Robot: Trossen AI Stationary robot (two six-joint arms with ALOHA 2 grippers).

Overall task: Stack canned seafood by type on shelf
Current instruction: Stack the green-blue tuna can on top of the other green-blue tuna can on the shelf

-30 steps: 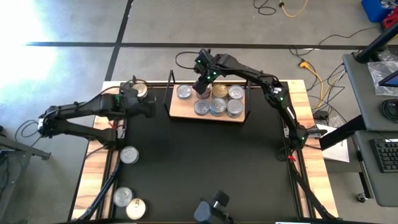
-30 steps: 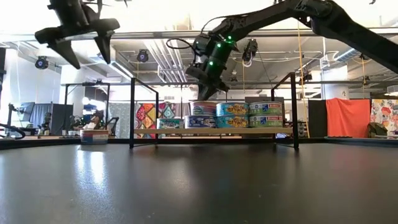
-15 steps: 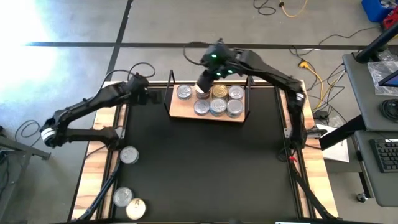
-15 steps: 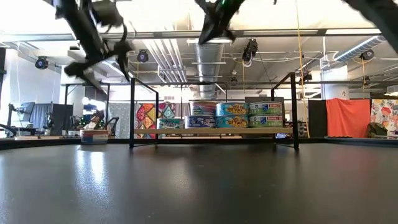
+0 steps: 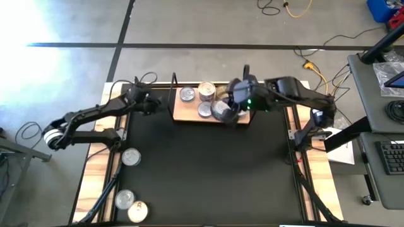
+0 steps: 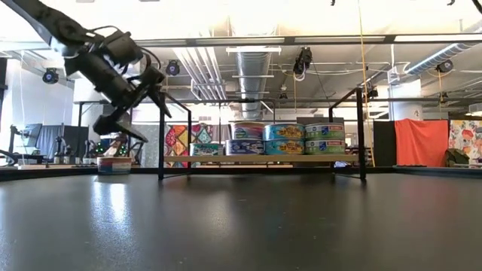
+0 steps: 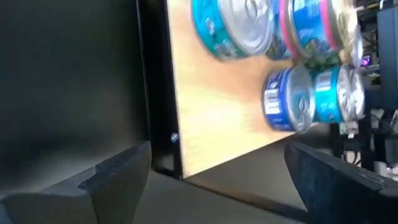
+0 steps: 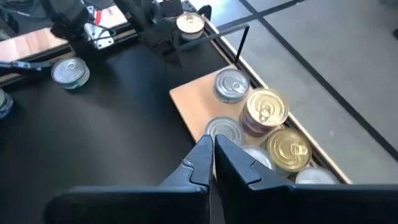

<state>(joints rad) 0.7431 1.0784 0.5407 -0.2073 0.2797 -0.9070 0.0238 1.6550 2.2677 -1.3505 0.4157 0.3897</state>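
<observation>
Silver- and gold-lidded round tins [image 5: 206, 92] are seen grouped by kind on the light-wood shelf [image 5: 187, 111] at the table's far edge, blue labels stacked in twos. Four loose tins [image 5: 130, 157] are left near the left edge. The left gripper [image 5: 151, 103], fingers spread and empty, is held beside the shelf's wire post; the right gripper [image 5: 235, 112], pinched shut on nothing, is poised over the shelf.

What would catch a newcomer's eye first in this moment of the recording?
The wooden shelf at the table's far edge, crowded with tins in silver and gold, draws the eye first. The right claw, shut and empty, hangs over the shelf's right part, while the left claw, open, hovers by the shelf's left end. Four loose tins sit along the table's left edge.
</observation>
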